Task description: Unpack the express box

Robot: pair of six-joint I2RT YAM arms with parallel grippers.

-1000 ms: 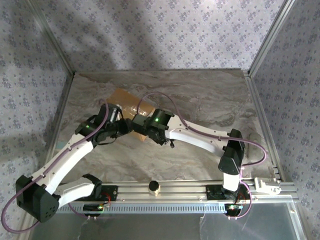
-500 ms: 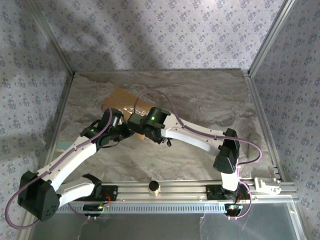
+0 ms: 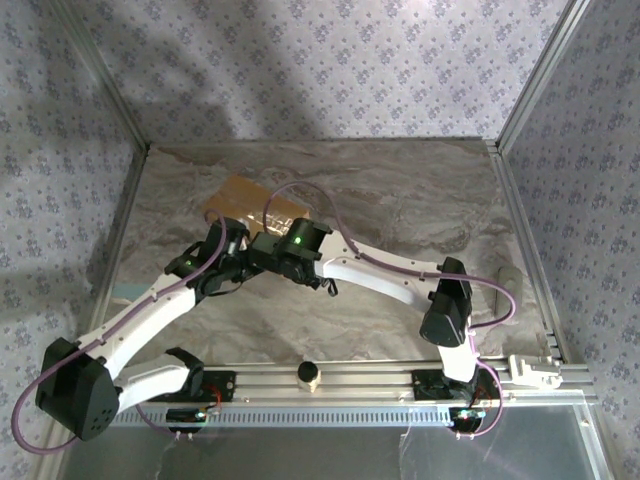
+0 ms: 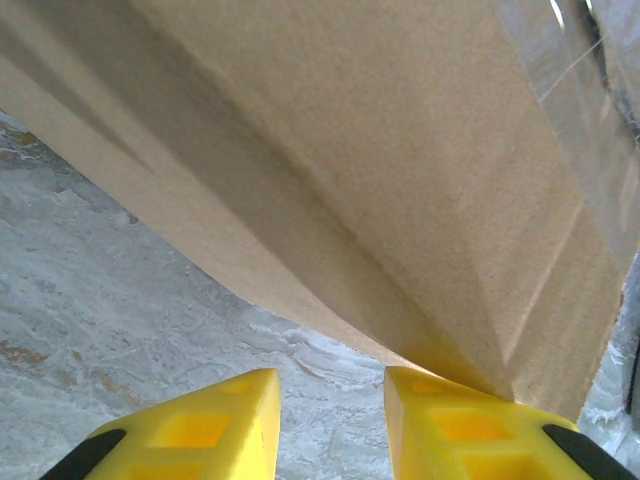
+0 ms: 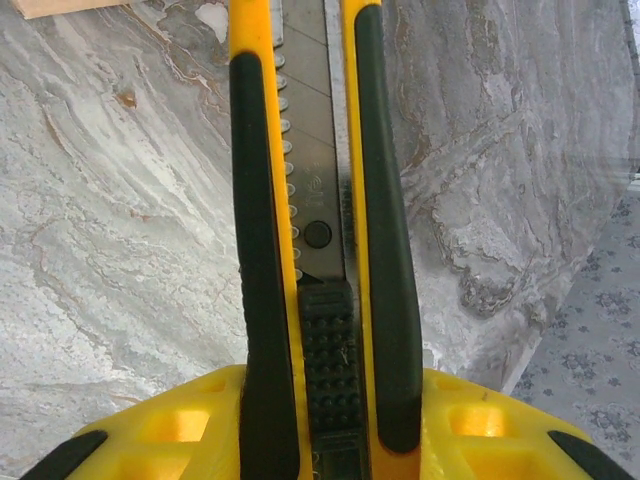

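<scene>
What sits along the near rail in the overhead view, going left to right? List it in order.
Left arm's base → small dark-topped cylinder → right arm's base → white plastic piece.

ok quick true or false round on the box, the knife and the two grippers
1. The right gripper holds a yellow and black utility knife. True.
2. The left gripper is clamped tight with no gap. False: its yellow fingers stand apart, and the table shows between them.
3. The express box is by the table's right wall. False: it is left of centre, towards the far side.
4. In the left wrist view, the box's cardboard is close above the fingers. True.
5. The table is plain white. False: it is marbled grey and beige.
</scene>
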